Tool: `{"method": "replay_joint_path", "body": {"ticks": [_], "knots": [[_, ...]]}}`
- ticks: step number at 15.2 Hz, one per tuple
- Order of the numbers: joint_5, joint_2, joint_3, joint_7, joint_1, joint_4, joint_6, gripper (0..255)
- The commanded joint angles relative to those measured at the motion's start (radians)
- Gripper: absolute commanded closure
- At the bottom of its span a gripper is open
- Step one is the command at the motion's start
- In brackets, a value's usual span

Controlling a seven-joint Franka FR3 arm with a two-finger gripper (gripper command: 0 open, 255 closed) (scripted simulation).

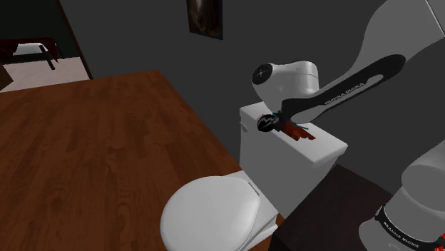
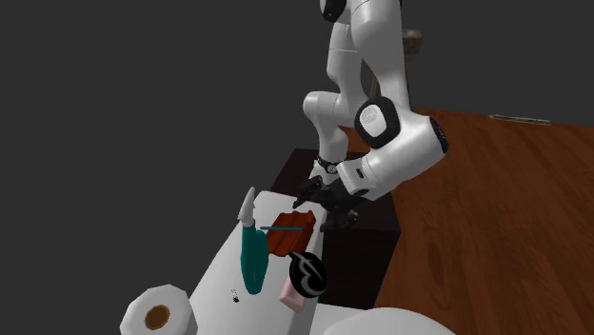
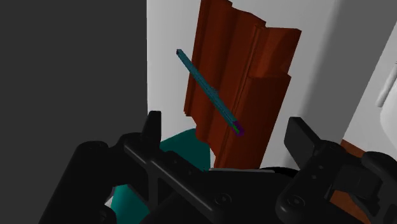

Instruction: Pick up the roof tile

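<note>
Spreading across the shoulder view's left is a brown wooden floor [image 1: 85,142]. The white arm [image 1: 342,89] rises from its dark stand [image 2: 352,247] and bends over at the elbow. Its forearm slants down toward a white toilet tank [image 1: 285,153], and the closed toilet lid [image 1: 210,212] lies below the tank.

In the second exterior view the wrist is folded low, and the black gripper [image 2: 319,211] points along the tank top [image 2: 224,276] at the far end of the roof tile [image 2: 290,236].

The roof tile is a reddish-brown, ribbed slab that lies flat on the tank top. In the wrist view the two fingers [image 3: 153,130] stand apart, and the tile [image 3: 254,83] lies just ahead of the gap between them. Neither finger clasps it.

A teal bottle [image 2: 253,257] lies beside the tile, on the second exterior view's left. A thin teal rod [image 3: 207,89] rests slantwise across the tile's upper face. A black disc with a white swirl [image 2: 307,276] stands just beyond the tile's near end. A small pink object [image 2: 293,298] touches the disc.
</note>
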Motion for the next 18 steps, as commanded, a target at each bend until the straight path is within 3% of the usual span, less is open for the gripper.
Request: {"method": "replay_joint_path", "body": {"ticks": [1,10,11,18], "knots": [[-0.09,0.077,0.016,0.081,-0.02,0.021,-0.021,0],[-0.165,0.17,0.016,0.182,-0.023,0.009,0.016,0],[-0.166,0.174,0.017,0.184,-0.022,0.012,0.014,255],[-0.168,0.176,0.017,0.184,-0.023,0.013,0.014,255]]}}
